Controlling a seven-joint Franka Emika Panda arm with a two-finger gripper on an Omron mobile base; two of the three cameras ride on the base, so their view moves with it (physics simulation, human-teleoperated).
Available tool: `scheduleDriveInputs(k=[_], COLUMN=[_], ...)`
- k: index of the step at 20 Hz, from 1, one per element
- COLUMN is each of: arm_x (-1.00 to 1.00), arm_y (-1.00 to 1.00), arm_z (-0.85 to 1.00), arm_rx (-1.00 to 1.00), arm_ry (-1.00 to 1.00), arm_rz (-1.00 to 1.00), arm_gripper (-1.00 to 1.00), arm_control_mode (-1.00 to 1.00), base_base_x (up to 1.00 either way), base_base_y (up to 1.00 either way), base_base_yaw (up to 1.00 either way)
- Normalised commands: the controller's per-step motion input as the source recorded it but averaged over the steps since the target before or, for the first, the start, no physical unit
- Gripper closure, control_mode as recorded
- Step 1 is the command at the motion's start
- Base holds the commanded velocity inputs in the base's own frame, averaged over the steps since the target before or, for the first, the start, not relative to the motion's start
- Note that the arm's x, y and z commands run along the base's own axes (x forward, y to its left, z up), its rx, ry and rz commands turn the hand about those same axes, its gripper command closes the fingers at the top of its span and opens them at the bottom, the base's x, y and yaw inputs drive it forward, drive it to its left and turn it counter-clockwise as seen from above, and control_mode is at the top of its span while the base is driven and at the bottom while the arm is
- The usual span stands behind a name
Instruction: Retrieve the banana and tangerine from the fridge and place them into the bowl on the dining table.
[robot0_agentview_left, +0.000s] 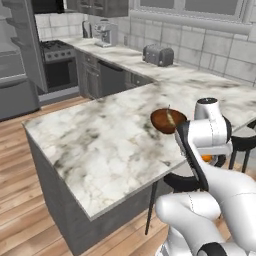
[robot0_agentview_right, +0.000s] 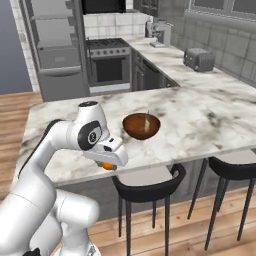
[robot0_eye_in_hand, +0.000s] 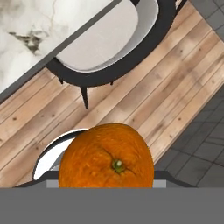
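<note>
Tangerine (robot0_eye_in_hand: 106, 156) sits clamped in the gripper (robot0_agentview_right: 107, 165), near the dining table (robot0_agentview_right: 210, 120) edge; bowl (robot0_agentview_right: 141, 125) already holds the banana (robot0_agentview_right: 146, 122); drop-in remains.

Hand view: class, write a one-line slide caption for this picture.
A tangerine held close at the fingers, above a wood floor, with a stool tucked under the dining table edge.

The dining table (robot0_agentview_right: 200, 120) is lying bare on every side of the bowl (robot0_agentview_right: 141, 125), leaving wide open marble for an approach from above. Black stools (robot0_agentview_right: 147, 185) are standing just beneath the bench's near edge, crowding the low space there. The toaster (robot0_agentview_right: 198, 59) is sitting well apart on the wall counter (robot0_agentview_right: 170, 52).
</note>
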Motion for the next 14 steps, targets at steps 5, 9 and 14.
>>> scheduleDriveInputs(k=[5, 9, 14], arm_x=[0.00, 0.00, 0.12], arm_y=[0.00, 0.00, -0.06], arm_z=[0.00, 0.00, 0.00], arm_rx=[0.00, 0.00, 0.03], arm_ry=[0.00, 0.00, 0.00], arm_rz=[0.00, 0.00, 0.03], arm_gripper=[1.00, 1.00, 1.00], arm_control_mode=[1.00, 1.00, -1.00], base_base_x=[0.07, 0.24, 0.14], base_base_y=[-0.52, -0.42, -0.19], base_base_yaw=[0.07, 0.09, 0.04])
